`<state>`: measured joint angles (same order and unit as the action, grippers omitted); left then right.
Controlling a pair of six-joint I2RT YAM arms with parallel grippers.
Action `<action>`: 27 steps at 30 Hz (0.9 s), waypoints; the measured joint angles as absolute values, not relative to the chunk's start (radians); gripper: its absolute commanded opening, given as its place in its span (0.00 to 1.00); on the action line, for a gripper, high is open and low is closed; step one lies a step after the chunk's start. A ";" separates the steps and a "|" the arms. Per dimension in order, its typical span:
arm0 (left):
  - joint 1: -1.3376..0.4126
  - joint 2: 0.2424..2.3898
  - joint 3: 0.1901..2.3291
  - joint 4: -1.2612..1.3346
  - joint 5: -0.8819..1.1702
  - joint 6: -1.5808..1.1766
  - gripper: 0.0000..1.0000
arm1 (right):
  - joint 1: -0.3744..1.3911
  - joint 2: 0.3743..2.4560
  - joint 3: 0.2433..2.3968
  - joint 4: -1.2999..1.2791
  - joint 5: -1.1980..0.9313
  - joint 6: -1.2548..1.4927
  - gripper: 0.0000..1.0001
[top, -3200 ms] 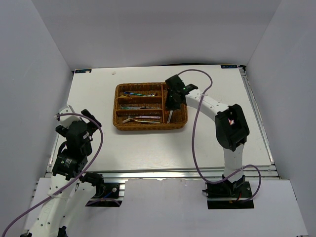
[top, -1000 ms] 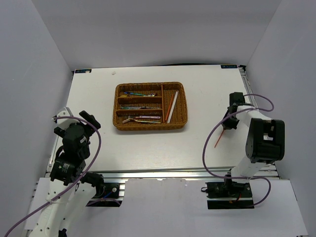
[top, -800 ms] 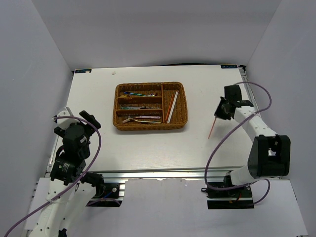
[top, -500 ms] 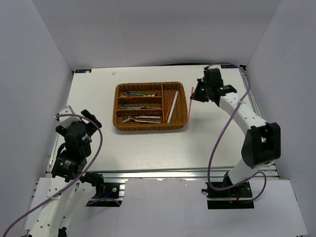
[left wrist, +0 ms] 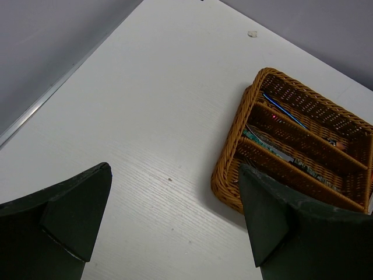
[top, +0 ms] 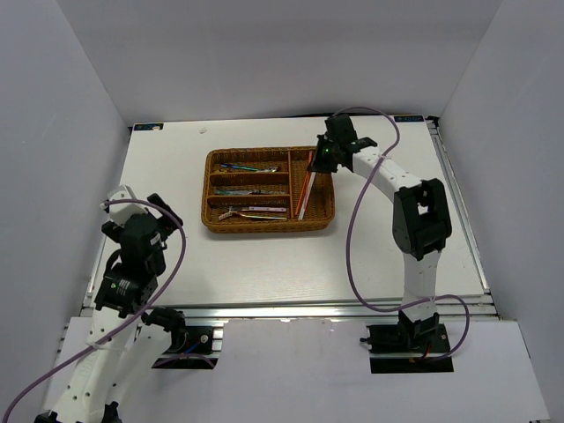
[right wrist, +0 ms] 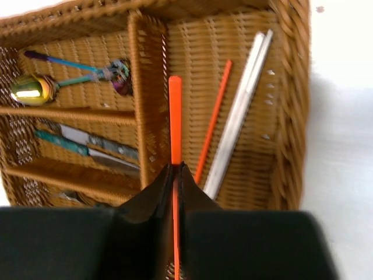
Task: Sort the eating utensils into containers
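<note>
The brown wicker tray (top: pixel 213 189) sits mid-table; it also shows in the left wrist view (left wrist: pixel 233 181) and right wrist view (right wrist: pixel 288 116). My right gripper (top: pixel 322 159) hangs over the tray's vertical slot, shut on an orange chopstick (right wrist: pixel 175 122). That slot holds another orange chopstick (right wrist: pixel 214 128) and white chopsticks (right wrist: pixel 242 122). The long slots hold a spoon (right wrist: pixel 29 90), knives (right wrist: pixel 87 149) and other cutlery (top: pixel 251 213). My left gripper (left wrist: pixel 169 227) is open and empty, above bare table left of the tray.
White walls enclose the table on three sides. A small speck (left wrist: pixel 252 34) lies near the far edge. The right arm's purple cable (top: pixel 352 247) loops over the table right of the tray.
My right gripper has carried the orange chopstick from the table's right side leftward to over the tray's vertical slot. The left arm has barely moved.
</note>
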<state>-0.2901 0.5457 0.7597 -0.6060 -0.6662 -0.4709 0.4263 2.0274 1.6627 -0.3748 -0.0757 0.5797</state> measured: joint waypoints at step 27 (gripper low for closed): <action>-0.286 0.543 0.762 -0.630 -0.770 -0.479 0.98 | 0.433 0.864 1.037 -0.552 0.400 0.319 0.89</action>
